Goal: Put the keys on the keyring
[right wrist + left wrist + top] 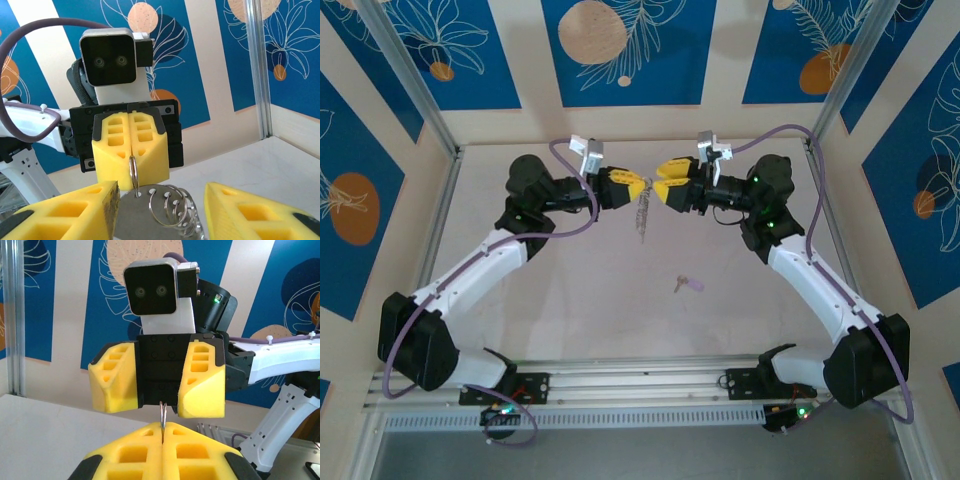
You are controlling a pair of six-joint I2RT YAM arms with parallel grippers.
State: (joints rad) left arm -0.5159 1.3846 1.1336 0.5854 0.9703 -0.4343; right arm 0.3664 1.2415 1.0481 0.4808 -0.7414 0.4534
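Observation:
My left gripper (pixel 640 189) (pixel 162 434) is shut on a thin wire ring (pixel 162 416) of the keyring (pixel 642 216), which hangs below it above the table. In the right wrist view the keyring (pixel 150 217) is a round silvery plate with punched holes and several wire loops threaded through them. My right gripper (pixel 659 192) (pixel 162 215) faces the left one. It is open, with one yellow finger on each side of the plate. A small key (pixel 687 284) with a lilac head lies flat on the table, nearer the arm bases.
Both arms meet high over the middle of the pale table (pixel 570 300). Aluminium frame posts (pixel 415 85) and blue patterned walls (pixel 620 50) enclose the back and sides. A metal rail (pixel 640 385) runs along the near edge.

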